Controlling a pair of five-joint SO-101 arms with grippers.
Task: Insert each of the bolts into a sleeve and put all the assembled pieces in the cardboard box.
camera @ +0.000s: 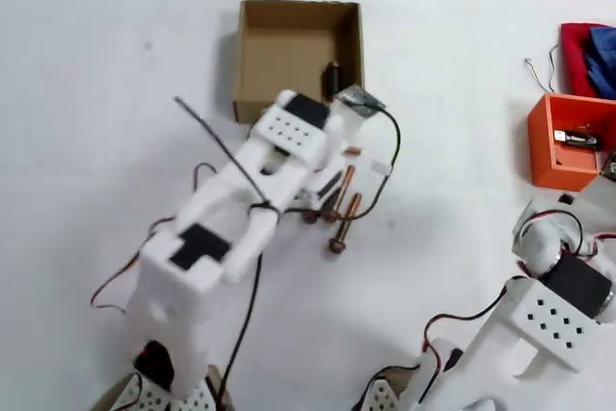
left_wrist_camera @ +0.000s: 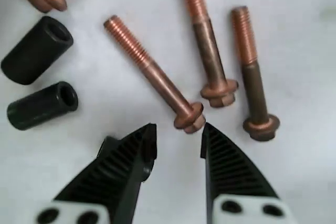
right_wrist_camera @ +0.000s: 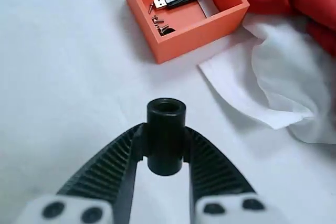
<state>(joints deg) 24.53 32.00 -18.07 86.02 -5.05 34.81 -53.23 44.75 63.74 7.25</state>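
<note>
Now the left end effector [left_wrist_camera: 178, 129], its fingers set wide apart, hovers over copper-coloured flanged bolts [left_wrist_camera: 157, 80] lying on the white surface [left_wrist_camera: 304, 51] just in front of the open brown cardboard box [camera: 289, 50]; one bolt's head sits just beyond the fingertips. Three short black cylindrical sleeves [left_wrist_camera: 42, 106] lie beside the bolts. Well apart from the box, the right end effector [right_wrist_camera: 166, 145] clamps another black sleeve [right_wrist_camera: 166, 114] upright. A dark cylinder [camera: 332, 76] rests inside the box.

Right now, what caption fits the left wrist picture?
Open left hand hovers over copper bolts beside three black sleeves.
</note>
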